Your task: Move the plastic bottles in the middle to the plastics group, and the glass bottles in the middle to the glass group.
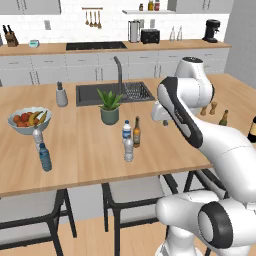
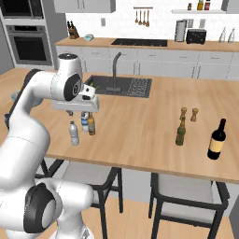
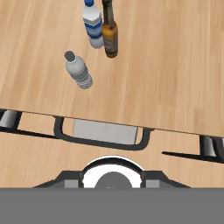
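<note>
Three bottles stand mid-counter: a water bottle with a blue-and-white label [image 1: 126, 131] [image 2: 84, 122] [image 3: 93, 26], a plainer clear one [image 1: 129, 149] [image 2: 73, 133] [image 3: 78, 74] nearer the front edge, and a slim brown glass bottle [image 1: 136, 132] [image 2: 91, 124] [image 3: 110, 37]. The plastics group, a blue-tinted bottle [image 1: 45, 157] and a clear one [image 1: 37, 137], is at the left. The glass group, an olive-green bottle [image 1: 223, 118] [image 2: 180, 132] and a fat dark bottle [image 2: 217, 139], is at the right. My gripper [image 1: 165, 121] [image 2: 76, 113] hangs high in front of the three bottles, near the counter's front edge, fingers apart, holding nothing.
A potted plant [image 1: 110, 107] stands behind the middle bottles, before the sink [image 1: 112, 93]. A fruit bowl [image 1: 29, 120] and a grey dispenser [image 1: 61, 95] are at the left. Two small shakers [image 2: 188, 114] stand by the glass group. Stools [image 3: 103, 131] sit under the front edge.
</note>
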Tool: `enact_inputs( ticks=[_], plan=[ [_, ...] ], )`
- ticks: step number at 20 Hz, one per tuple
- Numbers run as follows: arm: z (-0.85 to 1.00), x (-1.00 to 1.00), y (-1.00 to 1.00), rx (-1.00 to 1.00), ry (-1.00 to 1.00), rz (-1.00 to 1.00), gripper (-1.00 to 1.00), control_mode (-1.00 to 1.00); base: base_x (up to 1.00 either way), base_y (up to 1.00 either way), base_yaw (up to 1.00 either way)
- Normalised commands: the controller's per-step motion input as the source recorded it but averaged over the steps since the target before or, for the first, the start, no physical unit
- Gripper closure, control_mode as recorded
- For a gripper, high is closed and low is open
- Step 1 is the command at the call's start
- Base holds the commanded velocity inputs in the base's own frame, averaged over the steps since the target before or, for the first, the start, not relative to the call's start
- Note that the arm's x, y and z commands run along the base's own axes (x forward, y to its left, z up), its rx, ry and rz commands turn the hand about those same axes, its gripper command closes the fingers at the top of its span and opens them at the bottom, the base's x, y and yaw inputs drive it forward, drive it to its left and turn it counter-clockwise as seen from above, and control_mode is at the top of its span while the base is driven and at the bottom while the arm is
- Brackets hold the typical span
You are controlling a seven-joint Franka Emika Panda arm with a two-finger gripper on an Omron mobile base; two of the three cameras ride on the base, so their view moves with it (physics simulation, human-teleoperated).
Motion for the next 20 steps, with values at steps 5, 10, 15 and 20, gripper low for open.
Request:
enact_inputs(
  ticks=[5, 10, 15, 20],
  plan=[
    [-0.06, -0.07, 0.6, -0.01, 0.0, 0.0, -1.0, -1.0, 0.0, 0.0, 0.0],
    [-0.04, 0.14, 0.96, 0.0, 0.0, 0.01, -1.0, -1.0, 0.0, 0.0, 0.0],
    [-0.13, 0.18, 0.42, 0.0, 0.0, 0.0, -1.0, -1.0, 0.0, 0.0, 0.0],
    [-0.22, 0.08, 0.02, 0.0, -0.01, 0.02, -1.0, -1.0, 0.0, 0.0, 0.0]
  ],
)
